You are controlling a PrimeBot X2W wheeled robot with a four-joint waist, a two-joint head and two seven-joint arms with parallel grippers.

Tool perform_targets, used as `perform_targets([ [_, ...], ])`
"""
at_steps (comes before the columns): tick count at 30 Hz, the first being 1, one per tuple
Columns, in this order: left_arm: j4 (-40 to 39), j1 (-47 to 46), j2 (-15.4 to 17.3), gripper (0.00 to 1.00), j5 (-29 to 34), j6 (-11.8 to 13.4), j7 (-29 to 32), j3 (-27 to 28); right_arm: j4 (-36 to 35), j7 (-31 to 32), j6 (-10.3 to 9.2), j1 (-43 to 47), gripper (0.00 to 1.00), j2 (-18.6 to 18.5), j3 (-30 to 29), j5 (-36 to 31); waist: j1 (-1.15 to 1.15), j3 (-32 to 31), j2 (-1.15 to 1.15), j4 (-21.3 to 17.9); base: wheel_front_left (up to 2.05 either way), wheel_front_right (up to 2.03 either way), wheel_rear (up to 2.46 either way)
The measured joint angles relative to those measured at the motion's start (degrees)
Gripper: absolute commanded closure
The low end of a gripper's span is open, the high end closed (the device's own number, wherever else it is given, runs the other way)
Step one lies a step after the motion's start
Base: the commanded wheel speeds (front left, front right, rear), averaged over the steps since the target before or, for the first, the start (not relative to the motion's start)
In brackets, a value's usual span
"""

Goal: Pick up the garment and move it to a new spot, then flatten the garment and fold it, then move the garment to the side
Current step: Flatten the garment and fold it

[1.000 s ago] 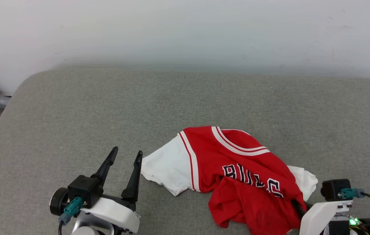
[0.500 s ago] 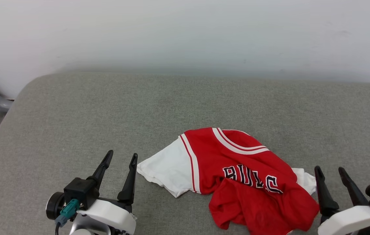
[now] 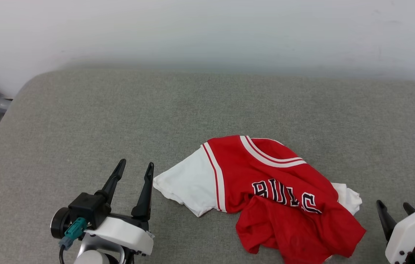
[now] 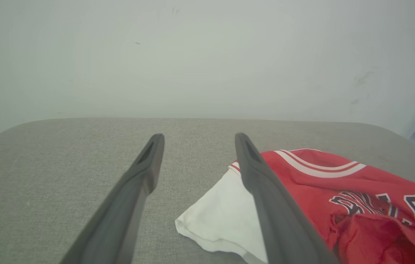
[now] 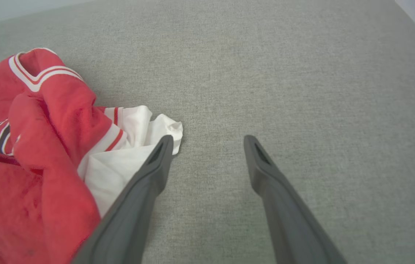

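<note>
Judging by the crumpled jersey (image 3: 280, 190), the step in hand is a grasp to spread it. That calls for pinching a single layer at each outer edge, not the bunched red middle. The left gripper (image 3: 136, 165) is spread wide and empty, with the white sleeve (image 4: 222, 216) just beside it. The right gripper (image 3: 393, 205) is likewise parted and holds nothing. The jersey lies between them on the grey cushion (image 3: 207, 110).

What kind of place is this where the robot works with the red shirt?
Probably an indoor test room, perhaps a lab: a grey fabric-covered surface with a rounded corner, a bare white wall behind it, and one crumpled garment lying on it.
</note>
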Motion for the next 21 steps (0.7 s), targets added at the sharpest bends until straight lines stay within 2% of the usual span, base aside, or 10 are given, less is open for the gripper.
perform_targets([
  [8, -0.5, -2.3, -1.0, 0.00, 0.5, -0.8, 0.0, 0.6, 3.8, 11.6, 0.01, -7.5, 0.00, -7.6, 7.3, 2.9, 0.00, 4.2, 0.00, 2.1, 0.00, 0.00, 0.00],
  [18, -0.6, -3.9, -2.9, 0.00, 1.8, -2.4, 0.0, 2.7, 12.4, 20.8, -0.16, -11.8, 0.00, -13.0, 15.8, 6.8, 0.00, 8.4, 0.00, 4.3, 0.00, 0.00, 0.00],
  [19, -0.5, -3.9, -3.1, 0.00, 2.0, -2.5, 0.0, 2.8, 12.7, 21.7, -0.18, -12.2, 0.56, -13.3, 16.4, 7.3, 0.00, 8.5, 0.00, 4.3, 0.00, 0.00, 0.00],
  [20, -0.4, -3.9, -3.3, 0.00, 2.1, -2.7, 0.0, 3.0, 13.0, 22.1, -0.31, -12.4, 0.85, -13.4, 16.7, 8.2, 0.00, 8.5, 0.00, 4.3, 0.00, 0.00, 0.00],
  [21, -0.2, -3.9, -3.5, 0.00, 2.3, -2.7, 0.0, 3.2, 13.3, 22.2, -0.38, -12.6, 1.00, -13.6, 17.2, 8.9, 0.00, 8.4, 0.00, 4.3, 0.00, 0.00, 0.00],
])
